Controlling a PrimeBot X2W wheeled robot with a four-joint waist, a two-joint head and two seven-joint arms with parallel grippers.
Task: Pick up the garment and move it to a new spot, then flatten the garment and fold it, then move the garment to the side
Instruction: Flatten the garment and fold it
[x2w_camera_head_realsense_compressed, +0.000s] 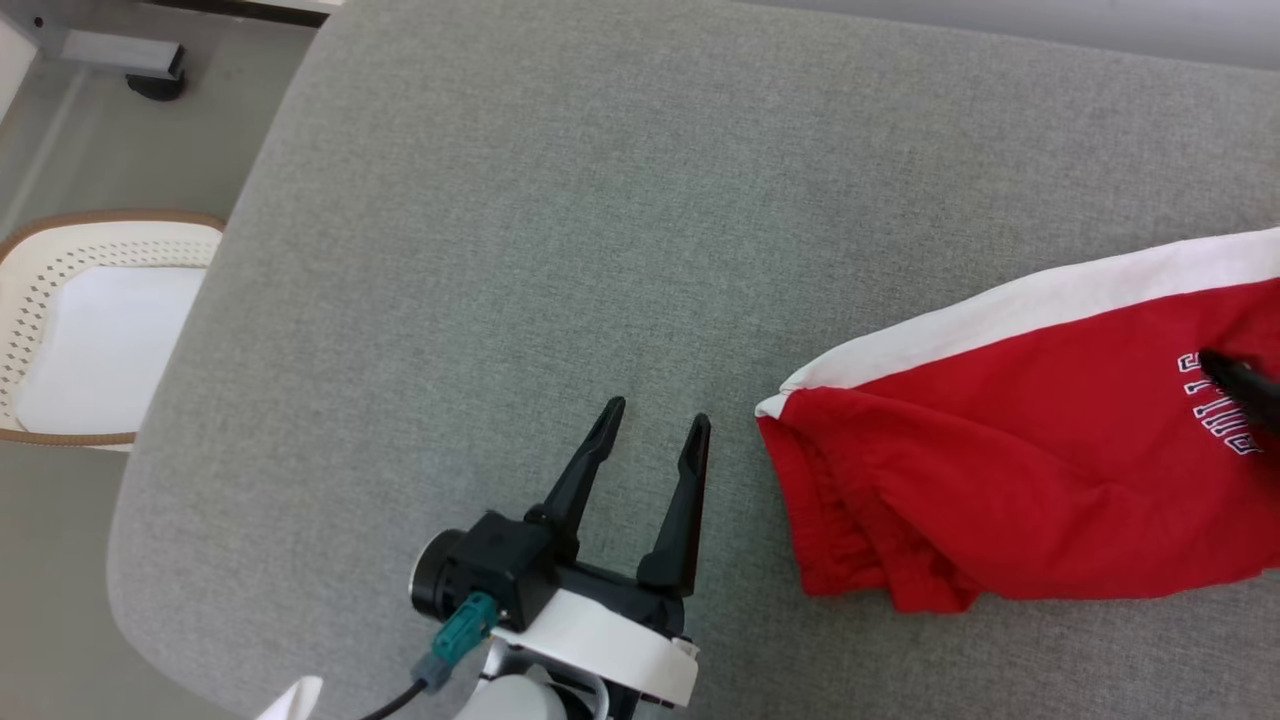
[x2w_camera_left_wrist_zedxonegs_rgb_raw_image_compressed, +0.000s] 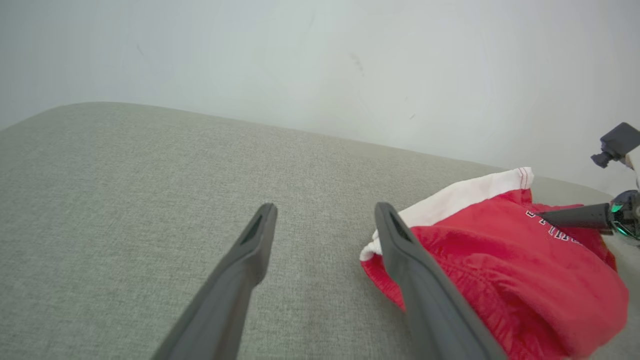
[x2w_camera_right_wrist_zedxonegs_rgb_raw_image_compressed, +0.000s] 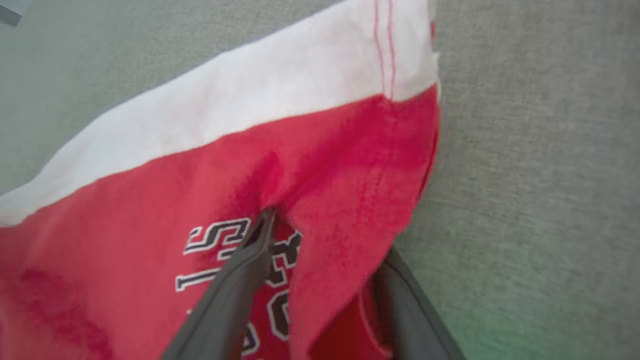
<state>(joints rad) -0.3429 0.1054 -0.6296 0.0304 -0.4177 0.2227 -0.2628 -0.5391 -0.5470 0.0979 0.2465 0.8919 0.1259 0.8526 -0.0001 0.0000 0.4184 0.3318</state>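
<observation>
The garment (x2w_camera_head_realsense_compressed: 1020, 470) is laid on the right part of the grey surface (x2w_camera_head_realsense_compressed: 500, 250). The left gripper (x2w_camera_head_realsense_compressed: 657, 412) is held near it, jaws apart, empty. A raised fold is straddled by the right gripper (x2w_camera_right_wrist_zedxonegs_rgb_raw_image_compressed: 327, 235), jaws apart.

Light is bright, soft and even in all views, with no glare. Head view is sharp. Shadows are faint, only a thin dark rim under the garment (x2w_camera_head_realsense_compressed: 1000, 480) edge to the right of the left fingers (x2w_camera_head_realsense_compressed: 683, 500). In the left wrist view the wide lens bends the counter (x2w_camera_left_wrist_zedxonegs_rgb_raw_image_compressed: 125, 175) edge ahead of the fingers, and the finger bases go soft. Right wrist view is blurred: cloth and lettering smear around the right fingers (x2w_camera_right_wrist_zedxonegs_rgb_raw_image_compressed: 239, 280), and a green tint sits on the counter to their right.
</observation>
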